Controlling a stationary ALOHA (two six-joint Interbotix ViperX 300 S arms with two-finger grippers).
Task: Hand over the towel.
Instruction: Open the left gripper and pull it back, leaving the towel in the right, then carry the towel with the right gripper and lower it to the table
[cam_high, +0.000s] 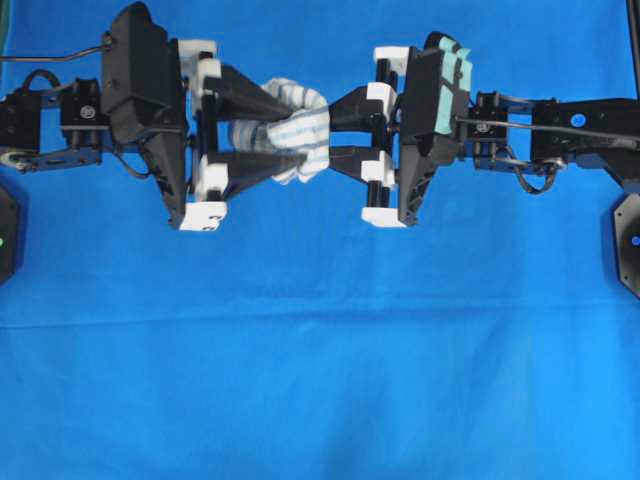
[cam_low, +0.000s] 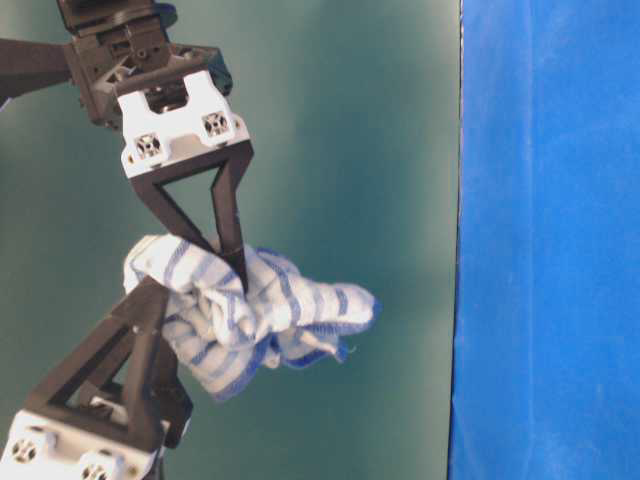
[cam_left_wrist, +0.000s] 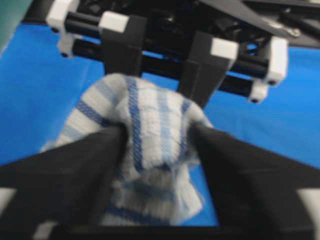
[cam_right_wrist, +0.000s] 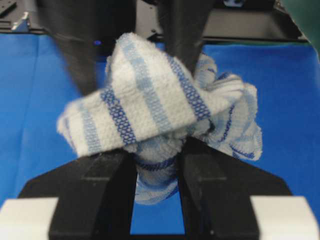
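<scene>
The towel (cam_high: 303, 125), a small white cloth with blue stripes, hangs bunched in the air between my two grippers, above the blue cloth. My left gripper (cam_high: 296, 130) has a finger on each side of the bunch and pinches it; in the left wrist view (cam_left_wrist: 157, 137) the towel (cam_left_wrist: 150, 130) bulges above the fingers. My right gripper (cam_high: 333, 130) faces it and is shut on the other side of the towel; in the right wrist view (cam_right_wrist: 157, 147) the cloth (cam_right_wrist: 150, 100) is squeezed in the narrow gap. The towel also shows in the table-level view (cam_low: 250, 310).
The large plain blue cloth (cam_high: 320, 380) covers the whole table under the arms. Both arms reach in from the sides and meet near the far middle. A green wall (cam_low: 350, 120) stands behind.
</scene>
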